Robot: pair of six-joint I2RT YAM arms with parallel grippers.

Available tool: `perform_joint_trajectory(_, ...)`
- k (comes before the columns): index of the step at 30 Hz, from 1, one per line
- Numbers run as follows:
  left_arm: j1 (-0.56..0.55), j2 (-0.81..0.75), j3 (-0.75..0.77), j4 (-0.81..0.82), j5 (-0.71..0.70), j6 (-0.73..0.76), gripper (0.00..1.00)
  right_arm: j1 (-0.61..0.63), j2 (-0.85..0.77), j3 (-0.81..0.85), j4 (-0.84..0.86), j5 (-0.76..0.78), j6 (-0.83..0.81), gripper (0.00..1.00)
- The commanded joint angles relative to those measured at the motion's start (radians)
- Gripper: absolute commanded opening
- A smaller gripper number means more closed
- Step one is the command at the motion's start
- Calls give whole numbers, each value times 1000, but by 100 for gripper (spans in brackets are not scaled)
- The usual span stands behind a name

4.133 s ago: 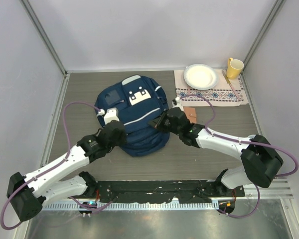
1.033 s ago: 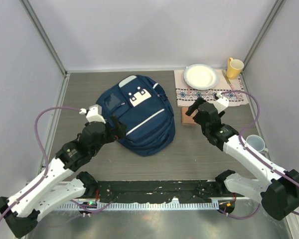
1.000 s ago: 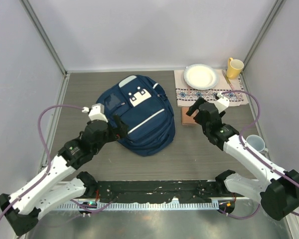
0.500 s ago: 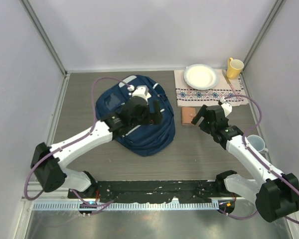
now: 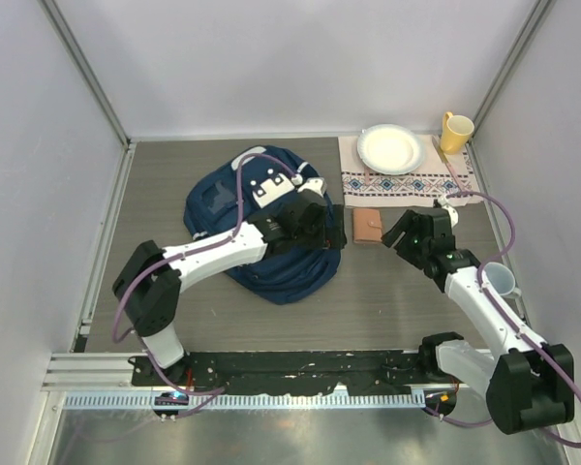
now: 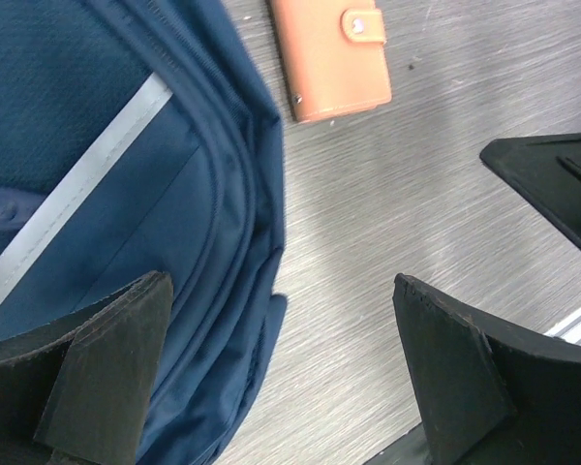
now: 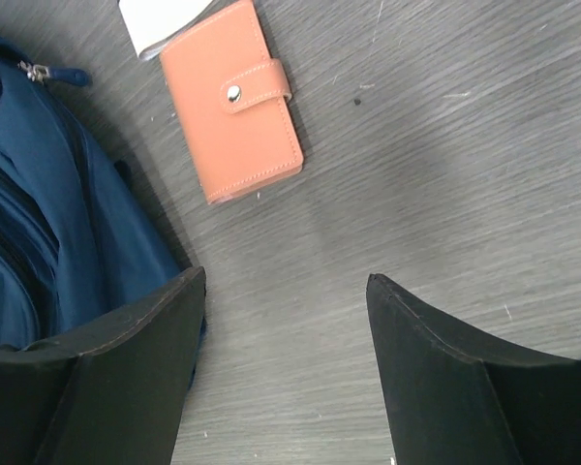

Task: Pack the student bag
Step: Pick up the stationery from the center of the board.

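The student bag (image 5: 257, 218) is a navy backpack with pale stripe trim, lying flat on the table's middle left. My left arm reaches across it, and my left gripper (image 5: 326, 232) hangs open over the bag's right edge. In the left wrist view the bag (image 6: 116, 165) fills the left side, and bare table shows between that gripper's (image 6: 281, 283) fingers. A tan snap wallet (image 5: 368, 225) lies just right of the bag. My right gripper (image 5: 400, 235) is open beside the wallet (image 7: 234, 111), holding nothing, with its jaws over bare table (image 7: 286, 279).
A patterned placemat (image 5: 445, 184) at the back right carries a white plate (image 5: 391, 148). A yellow mug (image 5: 455, 131) stands in the corner. A clear cup (image 5: 501, 280) sits by the right arm. Grey walls close three sides.
My left arm has swung from the bag's left side across to its right edge. My right gripper has drawn back to the right of the wallet, and its jaws have opened a lot.
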Motion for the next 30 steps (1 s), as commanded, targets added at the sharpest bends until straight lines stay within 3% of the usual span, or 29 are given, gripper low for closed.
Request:
perform_joint_trajectory(1,-21,77,139,65,57,-19,99,-77,48,17,108,-133,-18,72)
perform_joint_trajectory(8,-41,223,335,36,87,9,100,-158,157,48,167,-229,5,70)
perform_joint_trajectory(13,-30,329,433,-48,10,-34,100,-196,173,31,190,-244,11,70)
perform_joint_trajectory(23,53,461,415,63,85,-189,98,-209,249,34,254,-247,22,67)
perform_joint_trajectory(30,96,547,407,137,171,-269,91,-210,335,77,297,-282,14,62)
